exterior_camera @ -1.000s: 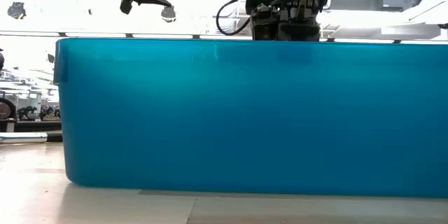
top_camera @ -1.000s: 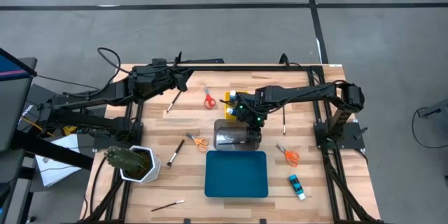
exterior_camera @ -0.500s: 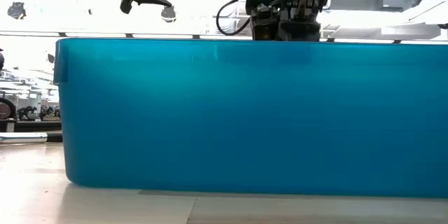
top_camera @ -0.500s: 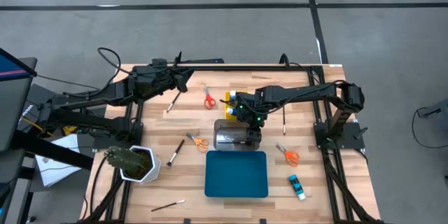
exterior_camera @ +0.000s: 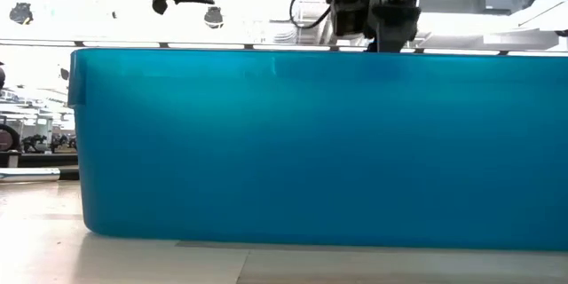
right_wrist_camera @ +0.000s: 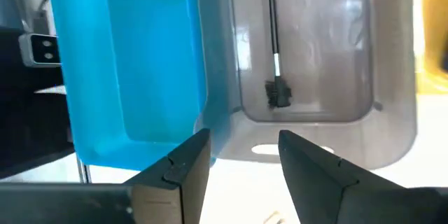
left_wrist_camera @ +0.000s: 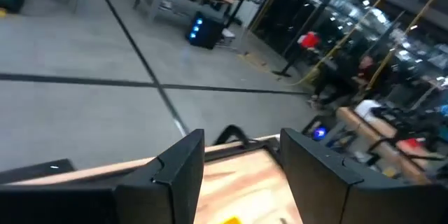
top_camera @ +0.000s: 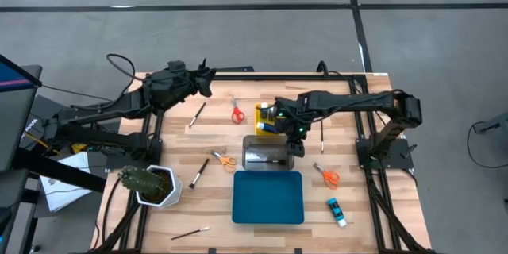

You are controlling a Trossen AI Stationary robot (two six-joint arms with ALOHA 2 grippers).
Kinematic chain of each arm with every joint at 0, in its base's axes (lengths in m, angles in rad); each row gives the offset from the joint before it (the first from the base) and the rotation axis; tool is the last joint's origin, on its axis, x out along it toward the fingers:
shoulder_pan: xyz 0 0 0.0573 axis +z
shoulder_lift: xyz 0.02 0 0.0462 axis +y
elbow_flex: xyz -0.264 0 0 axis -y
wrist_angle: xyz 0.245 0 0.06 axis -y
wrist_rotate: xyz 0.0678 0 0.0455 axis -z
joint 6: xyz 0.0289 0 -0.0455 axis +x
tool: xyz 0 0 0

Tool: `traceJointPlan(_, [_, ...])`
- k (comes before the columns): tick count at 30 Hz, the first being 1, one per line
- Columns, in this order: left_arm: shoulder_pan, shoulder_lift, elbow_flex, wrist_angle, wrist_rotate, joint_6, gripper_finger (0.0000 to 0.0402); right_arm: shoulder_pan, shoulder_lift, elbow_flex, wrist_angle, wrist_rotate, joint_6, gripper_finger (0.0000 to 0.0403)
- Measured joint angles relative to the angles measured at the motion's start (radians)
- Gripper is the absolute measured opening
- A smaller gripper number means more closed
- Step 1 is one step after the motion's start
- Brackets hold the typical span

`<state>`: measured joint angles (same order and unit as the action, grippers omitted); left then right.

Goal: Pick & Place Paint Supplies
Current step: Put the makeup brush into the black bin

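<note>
Pale wood-plank tabletop (top_camera: pixel 214 135), matt; glossy clear plastic tray (right_wrist_camera: pixel 308 56); smooth blue plastic tray (top_camera: pixel 268 198).

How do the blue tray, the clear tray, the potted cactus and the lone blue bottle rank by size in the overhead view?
1. Blue plastic tray
2. Clear plastic tray and green cactus in its white pot: look alike
3. Small white-capped blue bottle

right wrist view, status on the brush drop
Right tool open, empty, above clear tray. Paintbrush lying inside tray. Left tool open, moving over table's back left. Nothing in the way.
</note>
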<state>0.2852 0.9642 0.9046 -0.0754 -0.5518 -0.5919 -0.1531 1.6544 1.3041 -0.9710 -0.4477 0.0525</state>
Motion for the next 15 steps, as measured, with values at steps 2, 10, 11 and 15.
traceJointPlan(2, [0.023, 0.0, 0.021, -0.067, 0.001, 0.01, 0.018, -0.01, -0.028, 0.0, -0.008, 0.0, 0.0, 0.0165])
traceJointPlan(10, [0.057, 0.121, 0.171, -0.519, 0.072, -0.013, 0.0164, -0.042, -0.156, 0.0, -0.023, 0.001, 0.001, 0.0164])
traceJointPlan(11, [0.057, 0.144, 0.185, -0.559, 0.088, -0.018, 0.0163, -0.042, -0.171, 0.0, -0.021, 0.001, 0.007, 0.0164])
traceJointPlan(15, [0.053, 0.237, 0.204, -0.676, 0.135, -0.047, 0.0166, -0.055, -0.216, 0.0, -0.022, 0.003, 0.008, 0.0164])
